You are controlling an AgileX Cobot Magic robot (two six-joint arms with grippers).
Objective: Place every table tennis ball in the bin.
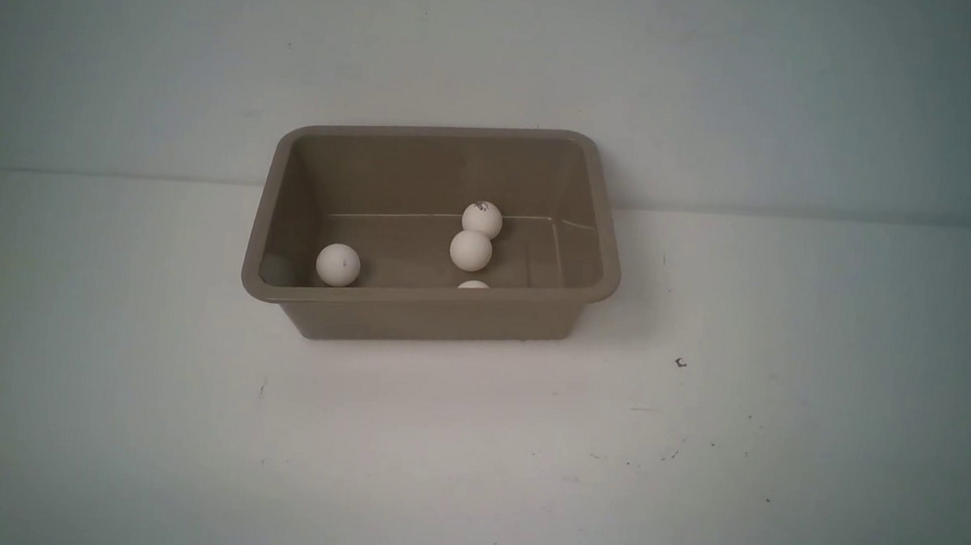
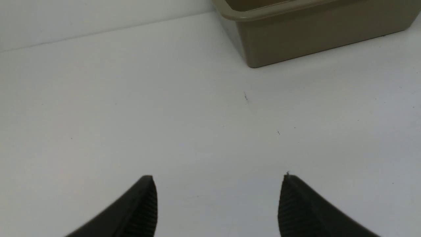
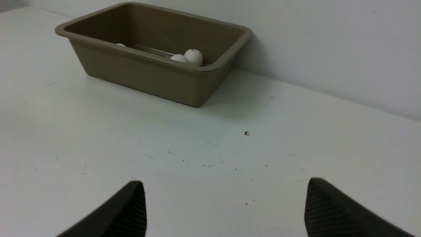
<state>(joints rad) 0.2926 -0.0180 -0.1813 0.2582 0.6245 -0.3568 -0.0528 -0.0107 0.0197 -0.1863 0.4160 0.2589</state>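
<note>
Nearest, the left gripper point(image 2: 218, 184) and right gripper point(image 3: 225, 189) both hang with black ribbed jaws spread wide and nothing between them, over the bare white table point(image 1: 470, 462). Farther back sits the rectangular taupe-brown plastic bin point(image 1: 426, 311), holding all four small matte white table tennis balls point(image 1: 471, 251); the one closest to the front wall is mostly hidden.

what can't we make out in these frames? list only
- Fourth table tennis ball, front view: only its top shows above the bin near wall.
- Ball logo, front view: too small to read.
- Bin interior, left wrist view: cut off by the frame edge; no balls visible.
- Leftmost ball, right wrist view: mostly hidden behind the bin's rim.
</note>
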